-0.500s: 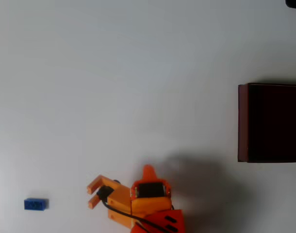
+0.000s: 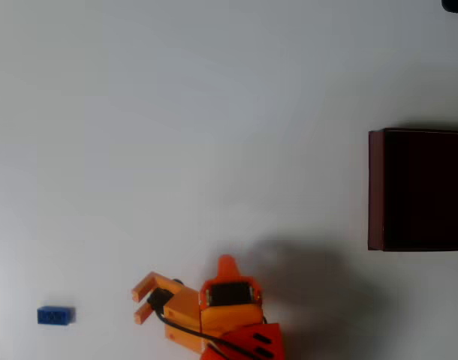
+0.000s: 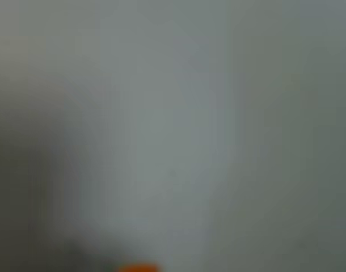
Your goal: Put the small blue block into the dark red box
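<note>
Orange is what you see of your arm (image 2: 227,319) at the bottom centre of the overhead view, with its gripper (image 2: 142,299) pointing toward the left edge of the frame. Your two fingers (image 2: 144,283) stand apart with a clear gap between them, so the jaws are open and hold nothing. A black cable (image 2: 185,325) runs along the arm's body.

Your small blue block (image 2: 55,316) lies flat on the white table (image 2: 184,127) in the lower left of the frame, to the left of the fingertips and slightly lower, apart from them and untouched. Its long side runs left to right.

Your dark red box (image 2: 375,191) sits at the right edge, mid-height, cut off by the frame; its inside is nearly black. It is well apart from both the block and the gripper.

Your wrist view is blurred: a grey-white surface with a small orange patch (image 3: 138,267) at the bottom edge.
</note>
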You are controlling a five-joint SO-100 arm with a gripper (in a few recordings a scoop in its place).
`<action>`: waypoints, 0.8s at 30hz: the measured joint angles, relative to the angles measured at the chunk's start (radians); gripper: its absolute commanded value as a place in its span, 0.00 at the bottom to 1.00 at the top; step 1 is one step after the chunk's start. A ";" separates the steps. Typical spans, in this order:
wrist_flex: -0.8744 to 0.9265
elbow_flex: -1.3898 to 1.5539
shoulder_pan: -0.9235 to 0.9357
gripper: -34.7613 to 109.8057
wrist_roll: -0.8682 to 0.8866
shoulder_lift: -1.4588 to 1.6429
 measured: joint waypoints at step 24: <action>0.328 -0.779 -0.512 0.24 0.611 -0.956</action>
